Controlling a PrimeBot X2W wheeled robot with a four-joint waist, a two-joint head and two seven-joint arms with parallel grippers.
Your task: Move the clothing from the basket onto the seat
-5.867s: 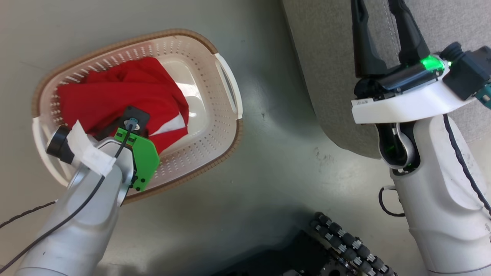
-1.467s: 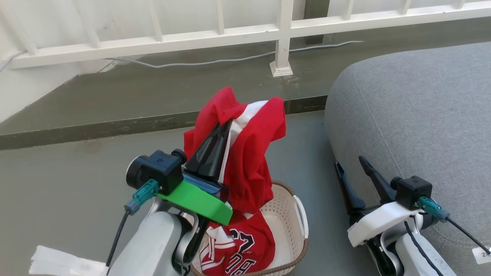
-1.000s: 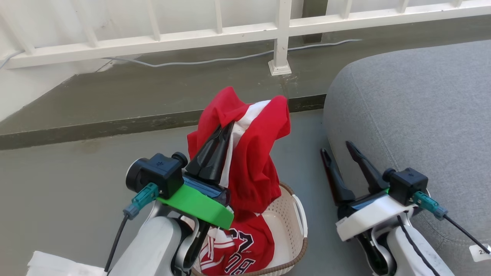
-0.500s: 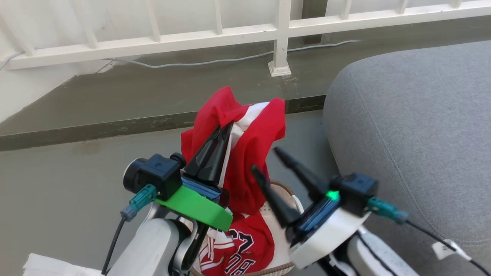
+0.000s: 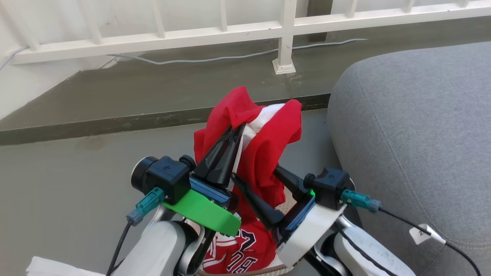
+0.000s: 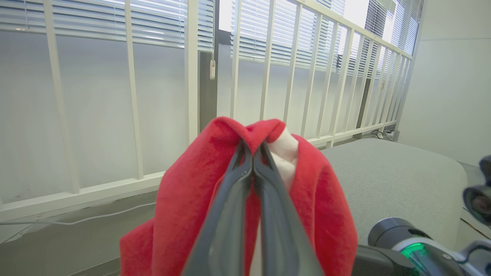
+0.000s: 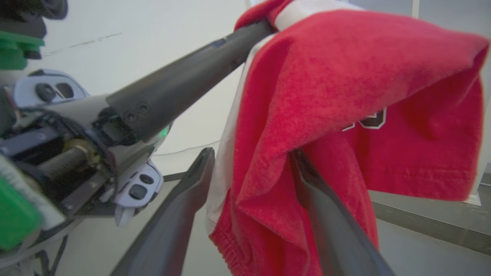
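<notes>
Right gripper (image 5: 255,172) spread wide, fingers either side of the hanging red white-striped garment (image 5: 264,149), not closed on it; left gripper (image 5: 238,130) pinched tight on its top fold, above the basket (image 5: 285,201); numbered red garment (image 5: 245,249) inside; grey seat (image 5: 414,126) just right.

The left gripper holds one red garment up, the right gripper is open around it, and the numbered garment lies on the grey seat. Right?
Not quite: the head view shows the numbered garment in the basket, not on the seat. The left gripper holds the red garment up, and the right gripper is open around it.
</notes>
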